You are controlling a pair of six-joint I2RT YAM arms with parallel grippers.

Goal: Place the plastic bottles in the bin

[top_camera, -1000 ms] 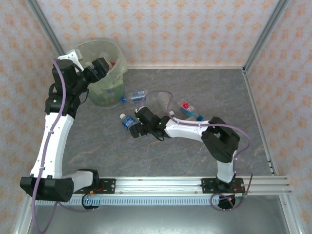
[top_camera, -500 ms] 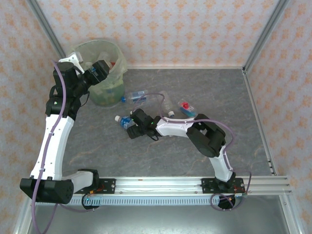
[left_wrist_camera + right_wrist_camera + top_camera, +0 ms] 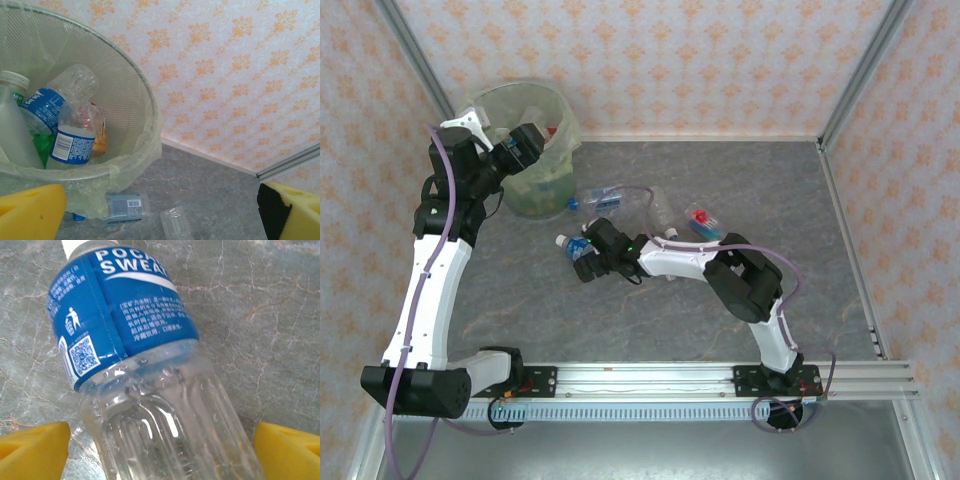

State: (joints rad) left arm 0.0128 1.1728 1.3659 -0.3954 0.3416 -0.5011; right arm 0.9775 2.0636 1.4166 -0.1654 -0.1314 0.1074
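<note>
Blue-labelled bottle (image 3: 135, 335) flat, cap to the left

I see a clear, glossy ribbed plastic bottle (image 3: 165, 415) on the matt, stone-veined grey table (image 3: 260, 315), and a translucent bin (image 3: 135, 100) lined with thin crinkly film.

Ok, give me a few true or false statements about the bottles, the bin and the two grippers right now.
1. A blue-labelled bottle lies on the table between the open fingers of the right gripper. True.
2. The bin is empty. False: several bottles lie inside it.
3. The left gripper grips a bottle. False: it is open and empty, near the bin's rim.
4. Other bottles lie on the table near the bin. True.
</note>
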